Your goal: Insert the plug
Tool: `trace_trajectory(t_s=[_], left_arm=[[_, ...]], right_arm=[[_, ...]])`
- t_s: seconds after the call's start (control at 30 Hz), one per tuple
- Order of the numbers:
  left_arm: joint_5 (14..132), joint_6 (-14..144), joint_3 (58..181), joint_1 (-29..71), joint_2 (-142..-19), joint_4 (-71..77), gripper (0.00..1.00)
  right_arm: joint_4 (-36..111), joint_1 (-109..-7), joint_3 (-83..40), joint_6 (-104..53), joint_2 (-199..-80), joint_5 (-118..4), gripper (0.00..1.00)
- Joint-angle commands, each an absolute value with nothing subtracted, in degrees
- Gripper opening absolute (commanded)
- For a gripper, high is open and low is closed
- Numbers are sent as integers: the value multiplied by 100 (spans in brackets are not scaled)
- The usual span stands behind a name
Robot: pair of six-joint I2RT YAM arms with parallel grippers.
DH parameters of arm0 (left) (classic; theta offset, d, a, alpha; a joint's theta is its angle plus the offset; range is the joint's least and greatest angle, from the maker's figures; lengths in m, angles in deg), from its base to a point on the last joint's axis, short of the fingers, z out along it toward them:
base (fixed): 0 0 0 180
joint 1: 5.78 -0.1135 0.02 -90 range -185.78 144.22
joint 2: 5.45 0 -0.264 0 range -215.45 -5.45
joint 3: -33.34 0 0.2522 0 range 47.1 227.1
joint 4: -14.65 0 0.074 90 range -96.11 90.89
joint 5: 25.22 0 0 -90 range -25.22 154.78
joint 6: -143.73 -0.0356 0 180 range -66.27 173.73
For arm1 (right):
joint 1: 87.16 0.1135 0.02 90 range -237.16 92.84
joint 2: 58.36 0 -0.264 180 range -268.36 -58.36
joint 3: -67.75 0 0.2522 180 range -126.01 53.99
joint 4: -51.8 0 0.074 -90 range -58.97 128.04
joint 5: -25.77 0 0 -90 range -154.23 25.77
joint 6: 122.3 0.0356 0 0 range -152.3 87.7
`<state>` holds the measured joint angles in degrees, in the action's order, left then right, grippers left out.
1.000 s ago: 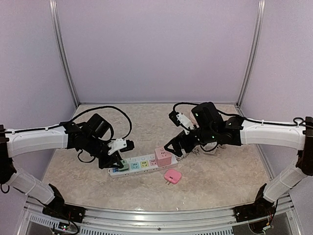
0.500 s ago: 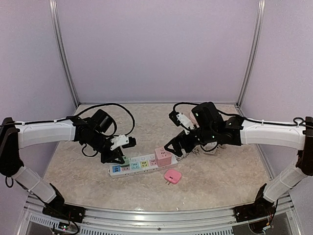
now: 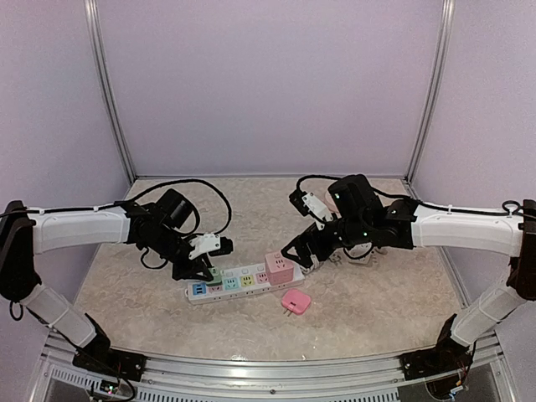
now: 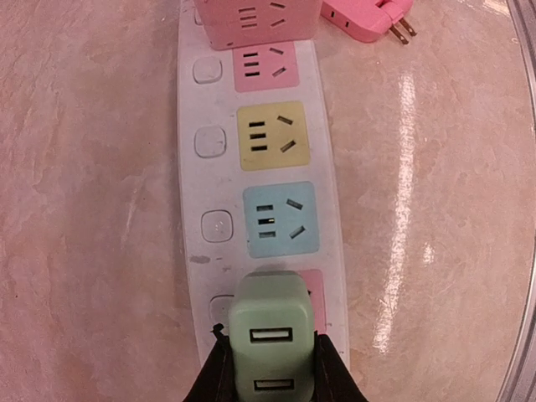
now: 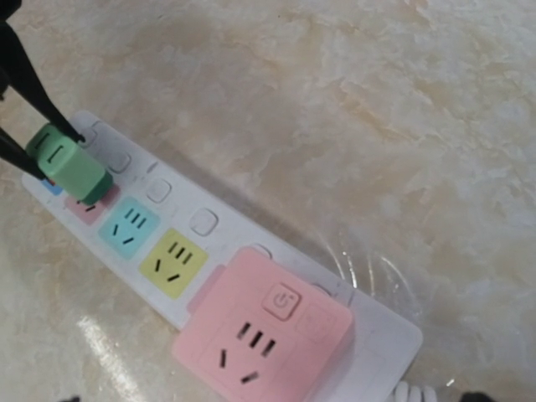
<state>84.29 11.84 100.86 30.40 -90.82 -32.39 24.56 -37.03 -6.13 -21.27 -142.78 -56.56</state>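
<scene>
My left end effector (image 4: 268, 373) is pinched narrow on a glossy mint-green charger plug (image 4: 270, 331), a rounded block with two USB slots in its back. The plug sits over the pink socket of the white plastic power strip (image 4: 189, 105), next to the pale-blue one. Its prongs are hidden, so I cannot tell how deep they go. A pink cube adapter (image 5: 264, 331) tops the strip's other end. A loose pink plug (image 3: 295, 301) lies on the marbled bench (image 3: 377, 293). My right end effector (image 3: 303, 254) hangs spread wide, holding nothing, angled down beside the cube.
</scene>
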Motion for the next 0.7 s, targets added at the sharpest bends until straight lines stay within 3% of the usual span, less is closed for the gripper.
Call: trace_trajectory(t_s=[0.0, 0.37, 0.67], left_arm=[[8422, 1099, 9905, 3043, -9278, -3212, 0], [8017, 986, 9414, 3272, -9770, -3743, 0], [7785, 1232, 9008, 3313, -9741, -3321, 0]], right_arm=[[2415, -3736, -596, -2175, -14242, -5684, 97], [2414, -3742, -539, -2095, -14189, -5697, 97], [2143, -3738, -745, -2004, -14253, -5932, 97]])
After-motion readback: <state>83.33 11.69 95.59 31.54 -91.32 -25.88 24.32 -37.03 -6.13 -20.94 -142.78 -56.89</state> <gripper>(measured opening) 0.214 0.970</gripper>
